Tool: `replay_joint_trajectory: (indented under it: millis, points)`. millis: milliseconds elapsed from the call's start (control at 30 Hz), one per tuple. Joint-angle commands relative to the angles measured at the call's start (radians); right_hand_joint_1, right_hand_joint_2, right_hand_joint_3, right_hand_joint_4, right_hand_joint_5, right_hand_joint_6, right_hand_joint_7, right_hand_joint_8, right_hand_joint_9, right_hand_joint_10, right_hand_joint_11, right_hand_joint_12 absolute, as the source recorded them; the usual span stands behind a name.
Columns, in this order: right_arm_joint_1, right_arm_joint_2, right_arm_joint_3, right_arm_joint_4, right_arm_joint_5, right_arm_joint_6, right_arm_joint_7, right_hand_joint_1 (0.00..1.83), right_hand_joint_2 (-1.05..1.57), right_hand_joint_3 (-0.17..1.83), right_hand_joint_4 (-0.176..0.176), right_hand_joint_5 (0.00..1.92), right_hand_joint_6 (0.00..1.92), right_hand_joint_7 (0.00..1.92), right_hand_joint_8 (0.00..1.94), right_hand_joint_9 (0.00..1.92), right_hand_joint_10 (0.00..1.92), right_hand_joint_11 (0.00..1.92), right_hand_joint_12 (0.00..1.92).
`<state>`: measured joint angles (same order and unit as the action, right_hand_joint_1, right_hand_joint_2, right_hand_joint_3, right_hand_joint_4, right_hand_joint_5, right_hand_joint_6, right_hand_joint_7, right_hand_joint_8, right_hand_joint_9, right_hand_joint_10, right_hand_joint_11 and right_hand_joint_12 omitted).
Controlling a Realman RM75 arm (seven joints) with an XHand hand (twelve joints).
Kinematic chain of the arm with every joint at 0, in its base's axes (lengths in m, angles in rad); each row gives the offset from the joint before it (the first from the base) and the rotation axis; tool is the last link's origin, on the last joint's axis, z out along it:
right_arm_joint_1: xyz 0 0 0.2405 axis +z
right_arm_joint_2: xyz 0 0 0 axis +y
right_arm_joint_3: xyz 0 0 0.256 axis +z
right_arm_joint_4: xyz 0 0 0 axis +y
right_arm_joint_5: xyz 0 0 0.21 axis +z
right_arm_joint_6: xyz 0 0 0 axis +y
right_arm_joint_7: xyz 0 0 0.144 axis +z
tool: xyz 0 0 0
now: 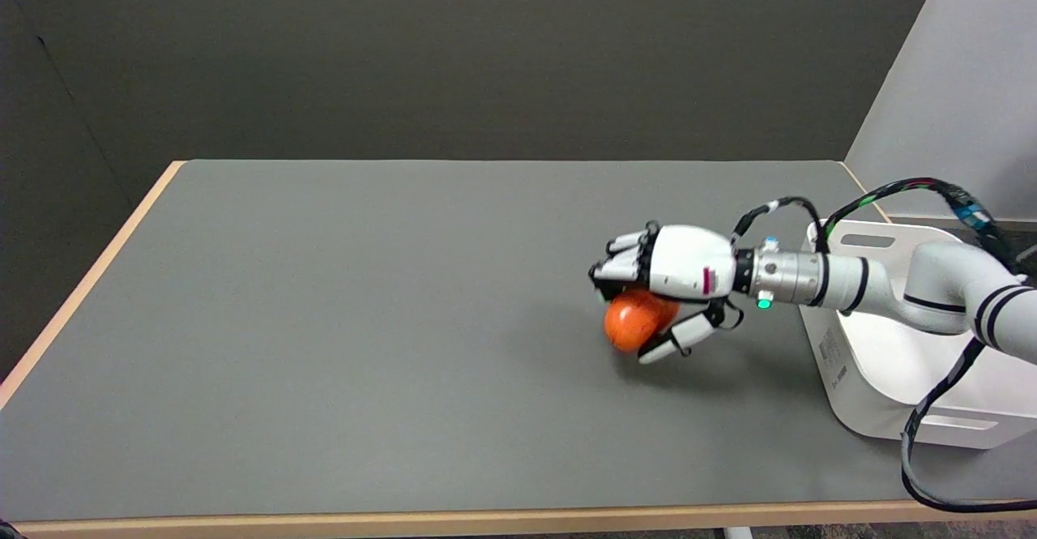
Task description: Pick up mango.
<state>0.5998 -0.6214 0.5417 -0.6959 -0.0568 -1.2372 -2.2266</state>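
Observation:
An orange-red mango (634,319) lies right of the table's middle, under my right hand (666,280). The hand covers it from above: fingers (622,257) curl down over its far side and the thumb (676,338) wraps its near side, so the hand grips the mango. Whether the fruit is off the grey table (324,320) I cannot tell; a shadow sits right under it. The white right arm reaches in from the right edge.
A white bin (883,344) with handle slots stands at the table's right edge, under the forearm. Black cables loop from the wrist over the bin and down past the table's front edge. A dark wall backs the table.

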Motion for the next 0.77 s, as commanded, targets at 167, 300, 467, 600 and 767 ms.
replay_joint_trajectory:
  millis: [167,300,467,600,767]
  points:
    - [-0.151,0.148,0.5,0.022,0.382,0.04,0.001,1.13,1.27,0.15,-0.117,0.45,1.66,0.74,1.53,0.76,1.46,0.53,1.92]
    - [-0.161,0.146,0.654,0.086,0.427,0.089,0.001,1.13,1.26,0.16,-0.117,0.45,1.66,0.75,1.53,0.77,1.46,0.54,1.92]
    - [-0.253,0.122,0.904,0.11,0.415,0.142,0.001,1.13,1.26,0.16,-0.118,0.45,1.66,0.75,1.53,0.76,1.47,0.52,1.92]
    - [-0.432,0.098,1.146,0.011,0.407,0.246,0.001,1.13,1.26,0.15,-0.117,0.45,1.66,0.74,1.54,0.76,1.48,0.51,1.92]
    - [-0.661,-0.055,1.561,-0.225,0.274,0.453,0.001,1.13,1.27,0.14,-0.117,0.45,1.66,0.74,1.54,0.76,1.49,0.49,1.92]
